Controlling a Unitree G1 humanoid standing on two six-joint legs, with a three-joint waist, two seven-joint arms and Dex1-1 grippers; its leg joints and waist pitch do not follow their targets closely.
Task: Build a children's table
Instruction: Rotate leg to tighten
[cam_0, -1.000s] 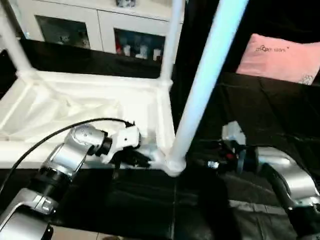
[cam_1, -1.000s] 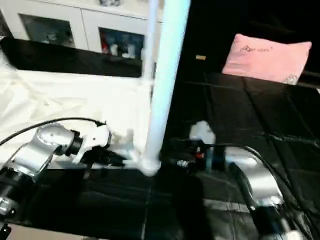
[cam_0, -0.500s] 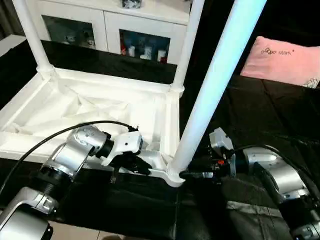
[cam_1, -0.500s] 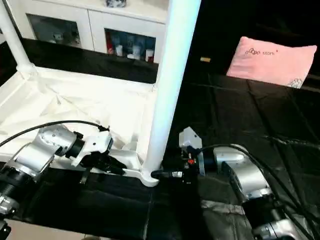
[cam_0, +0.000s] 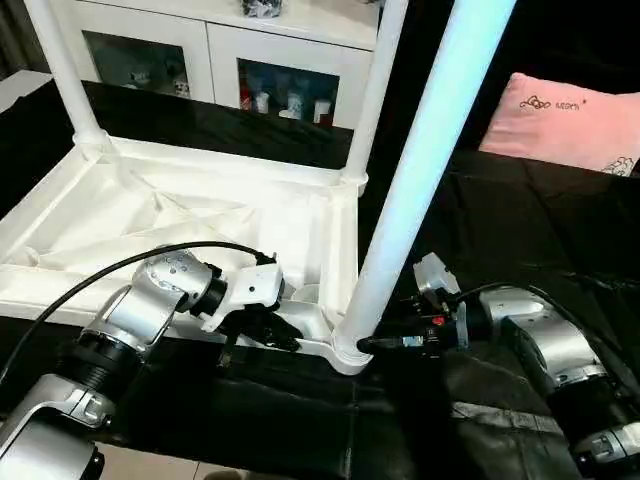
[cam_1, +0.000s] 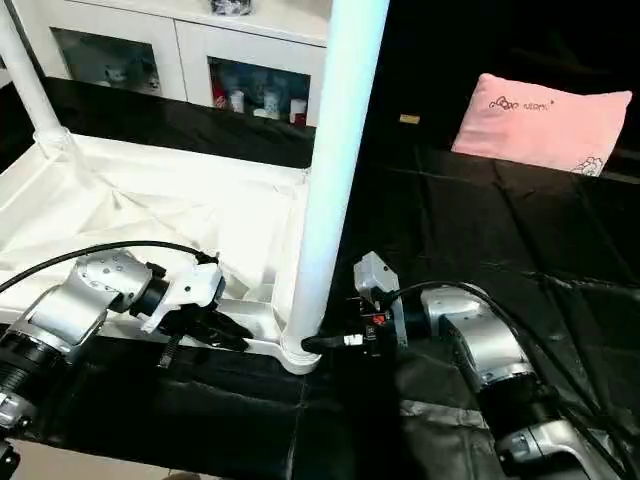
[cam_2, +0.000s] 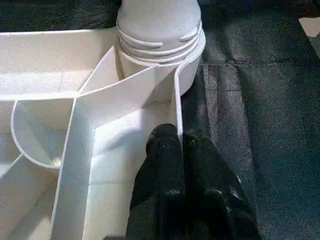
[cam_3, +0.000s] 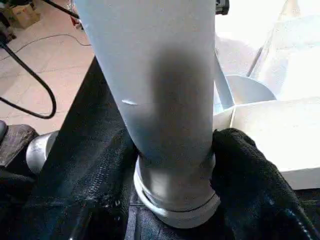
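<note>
Since a second ago the right gripper (cam_3: 172, 165) has come in against the near leg (cam_0: 420, 170); its two black fingers, then short of the leg's base, now hug that base on either side, clamped on the smooth round taper just above the socket. The left gripper (cam_2: 181, 150) keeps its place, fingers pressed together and pinching the thin upright rim of the tabletop (cam_0: 170, 220) beside the same corner. The tabletop lies upside down on the black cloth (cam_1: 480, 210), white plastic with ribs crossing its underside. The near leg's ringed foot sits in the round corner socket (cam_2: 160, 45). Farther back, two more white legs (cam_0: 60, 70) stand in the far corners. Beyond them are a white glass-door cabinet (cam_0: 240, 50) and a pink pillow (cam_1: 540, 120).
</note>
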